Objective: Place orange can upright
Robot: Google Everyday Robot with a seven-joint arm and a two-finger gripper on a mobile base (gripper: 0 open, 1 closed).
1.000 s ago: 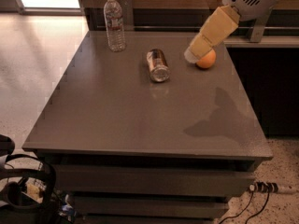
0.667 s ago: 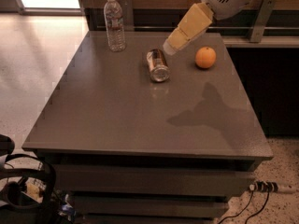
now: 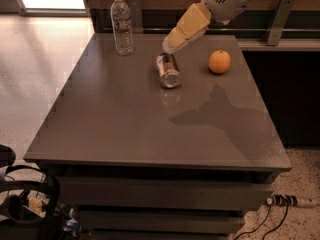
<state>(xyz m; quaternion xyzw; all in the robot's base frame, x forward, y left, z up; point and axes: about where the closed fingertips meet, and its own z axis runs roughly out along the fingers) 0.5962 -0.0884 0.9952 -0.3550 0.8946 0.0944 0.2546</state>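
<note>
The orange can [image 3: 168,71] lies on its side on the grey table [image 3: 125,129], toward the far middle, its shiny silver end facing me. My gripper [image 3: 172,42] with cream-coloured fingers hangs just above and behind the can's far end, reaching in from the upper right. It holds nothing that I can see.
A clear plastic water bottle [image 3: 122,25] stands upright at the far left of the table. A round orange fruit [image 3: 219,62] sits to the right of the can. A dark counter with a metal bracket [image 3: 277,14] runs behind the table. Cables lie on the floor at lower right.
My gripper has moved left from beside the orange fruit to just above the can's far end. The can, bottle and fruit have not moved.
</note>
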